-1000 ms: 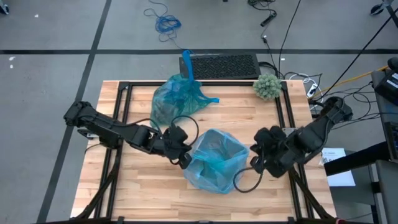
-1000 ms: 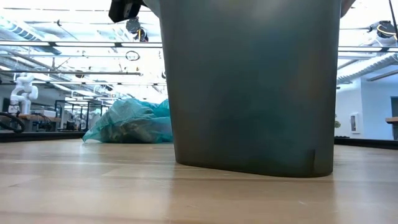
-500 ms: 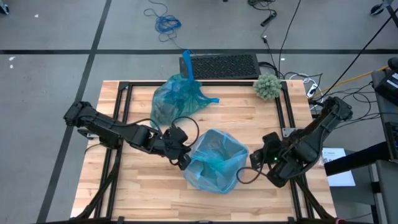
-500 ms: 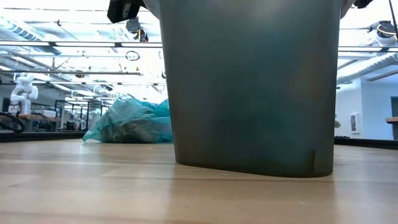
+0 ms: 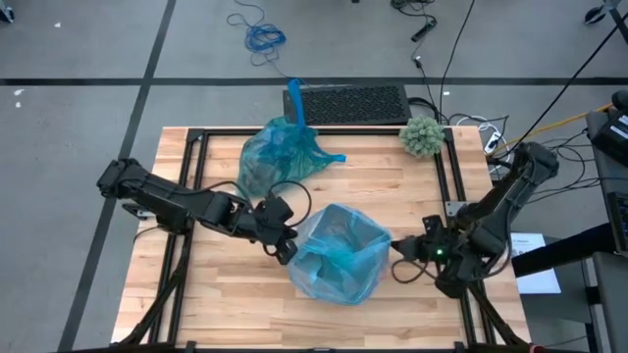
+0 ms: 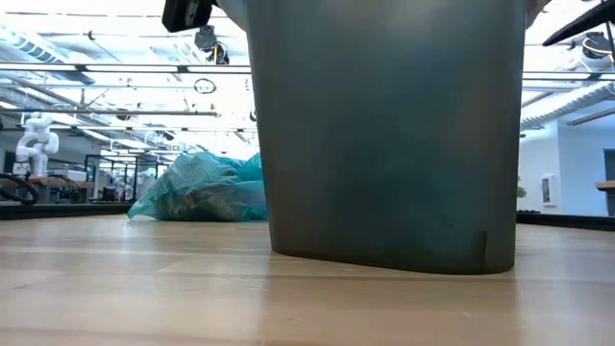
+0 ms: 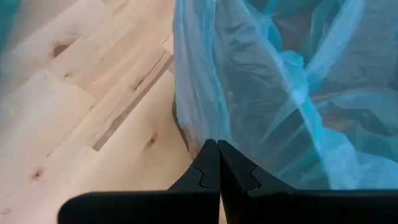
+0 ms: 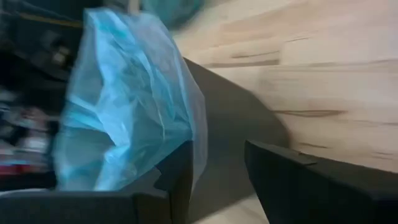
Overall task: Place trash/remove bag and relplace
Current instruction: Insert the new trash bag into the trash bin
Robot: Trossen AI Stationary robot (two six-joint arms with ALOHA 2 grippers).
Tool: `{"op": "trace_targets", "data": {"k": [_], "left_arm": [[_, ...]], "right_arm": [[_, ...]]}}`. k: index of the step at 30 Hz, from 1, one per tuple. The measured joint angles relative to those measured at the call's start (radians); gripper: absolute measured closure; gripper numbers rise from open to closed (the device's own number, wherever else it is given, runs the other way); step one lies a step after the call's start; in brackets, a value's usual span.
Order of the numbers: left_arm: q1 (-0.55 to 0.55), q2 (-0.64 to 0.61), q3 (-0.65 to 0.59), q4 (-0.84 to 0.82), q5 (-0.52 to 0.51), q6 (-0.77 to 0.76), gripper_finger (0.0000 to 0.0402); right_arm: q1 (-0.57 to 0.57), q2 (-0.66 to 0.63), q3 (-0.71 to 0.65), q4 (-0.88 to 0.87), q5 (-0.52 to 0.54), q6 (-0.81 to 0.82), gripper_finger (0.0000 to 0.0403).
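Already we judge most of the job done: a full, tied-off bag (image 5: 278, 154) lies at the far side of the bench (image 5: 216, 294), near the keyboard (image 5: 345, 102), and we take the trash to be inside it, though only vague lumps show through the blue film. No loose wads lie on the wood in any view. A fresh blue liner (image 5: 339, 253) now sits in the grey bin (image 6: 384, 135) at mid-bench, its edge folded over the rim. What seems left is seating that liner evenly all round.

Our left tool (image 5: 286, 247) is fully closed at the bin's left rim; the left wrist view shows its tips pressed together against the liner's edge, seemingly pinching the film. Our right tool (image 5: 402, 249) stands just off the bin's right rim, partly open and holding nothing, with the liner's edge beside one finger (image 8: 177, 177) in its wrist view.

Against the earlier frame, the right tool has gone from closed at the rim to parted, and it has turned and come down beside the rim. The left arm, bin and full bag have hardly moved.
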Motion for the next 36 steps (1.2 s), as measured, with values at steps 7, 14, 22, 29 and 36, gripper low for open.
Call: {"op": "trace_targets", "data": {"k": [7,14,22,29,36], "left_arm": [[-0.001,-0.05,0.0,-0.05,-0.008,-0.002,0.0402],[0.013,-0.052,0.0,-0.05,-0.015,-0.003,0.0402],[0.035,-0.052,-0.015,-0.048,-0.022,-0.007,0.0402],[0.035,-0.05,-0.073,0.003,-0.021,-0.037,0.0402],[0.035,-0.044,-0.111,0.065,-0.021,-0.043,0.0402]], "right_arm": [[0.003,-0.077,-0.178,0.284,0.104,-0.088,0.0266],[-0.028,-0.077,-0.18,0.302,0.118,-0.135,0.0302],[-0.047,-0.074,-0.18,0.309,0.122,-0.198,0.0397],[-0.081,-0.073,-0.18,0.297,0.059,-0.232,0.0402],[-0.08,-0.053,-0.18,0.264,0.022,-0.196,0.0403]]}}
